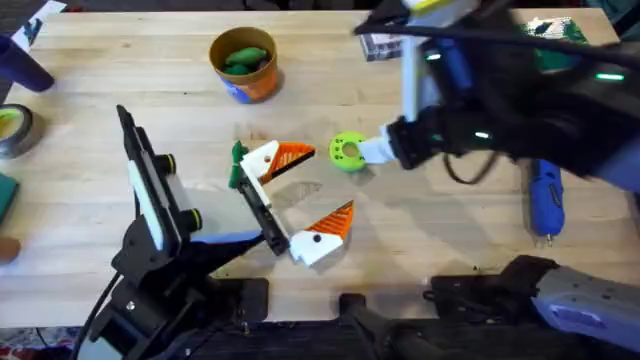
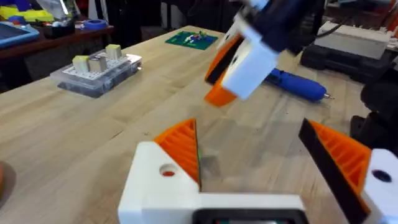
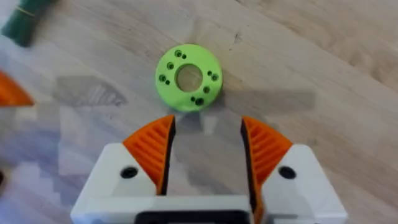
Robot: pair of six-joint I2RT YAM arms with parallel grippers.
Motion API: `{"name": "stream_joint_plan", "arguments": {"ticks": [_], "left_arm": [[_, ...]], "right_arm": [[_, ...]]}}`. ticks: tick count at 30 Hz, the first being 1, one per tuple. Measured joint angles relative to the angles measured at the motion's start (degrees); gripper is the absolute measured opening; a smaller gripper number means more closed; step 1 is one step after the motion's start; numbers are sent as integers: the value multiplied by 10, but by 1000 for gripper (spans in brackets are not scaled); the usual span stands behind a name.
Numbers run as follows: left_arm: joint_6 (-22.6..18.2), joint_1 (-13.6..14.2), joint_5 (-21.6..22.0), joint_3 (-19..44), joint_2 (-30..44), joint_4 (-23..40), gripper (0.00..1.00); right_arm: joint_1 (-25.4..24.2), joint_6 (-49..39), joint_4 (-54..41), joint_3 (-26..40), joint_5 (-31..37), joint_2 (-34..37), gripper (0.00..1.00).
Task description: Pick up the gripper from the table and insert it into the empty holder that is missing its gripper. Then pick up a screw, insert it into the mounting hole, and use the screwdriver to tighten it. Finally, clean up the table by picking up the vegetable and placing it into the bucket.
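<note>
**A:** Where's the right gripper (image 3: 205, 124)?

**B:** Low over the bench (image 1: 120, 70), near the middle. Its white fingers with orange ribbed pads are spread with nothing between them. A lime-green disc (image 3: 188, 76) with a centre hole and small holes around it lies flat just past the fingertips, not touching them.

**A:** And the left gripper (image 1: 318, 186)?

**B:** Spread wide and also holding nothing. Both of its fingers (image 1: 322, 238), white blocks with orange tips, sit at opposite ends of a black rail (image 1: 262, 208). From its wrist camera, the right gripper hangs above the wood just ahead.

**A:** The screwdriver (image 1: 545, 198)?

**B:** It is lying flat on the bench on the right side, well apart from both grippers, with its dark tip towards the arms' bases.

**A:** And the bucket (image 1: 245, 72)?

**B:** It stands upright towards the far side, left of centre. The green vegetable (image 1: 245, 57) lies inside it.

**A:** Can you read any writing?

**B:** No. The blue patch on the bucket's side is too small to read. So are the pale marks on the green board (image 2: 192, 38) at the far right, which is beside a clear box (image 2: 97, 73) of small blocks. A grey tape roll (image 1: 12, 130) sits at the left edge.
</note>
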State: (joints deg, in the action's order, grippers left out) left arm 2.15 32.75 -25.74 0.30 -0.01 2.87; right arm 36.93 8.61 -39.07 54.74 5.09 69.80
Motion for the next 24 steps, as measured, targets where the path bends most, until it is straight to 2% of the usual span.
{"name": "stream_joint_plan", "arguments": {"ticks": [7,11,16,24], "left_arm": [[0,0,0,0,0,0,984],[0,0,0,0,0,0,984],[0,0,0,0,0,0,984],[0,0,0,0,0,0,984]], "right_arm": [[0,2,74,-2,0,131,622],[0,4,76,-2,0,176,496],[0,8,86,-2,-1,201,268],[0,9,87,-2,-2,201,194]]}}
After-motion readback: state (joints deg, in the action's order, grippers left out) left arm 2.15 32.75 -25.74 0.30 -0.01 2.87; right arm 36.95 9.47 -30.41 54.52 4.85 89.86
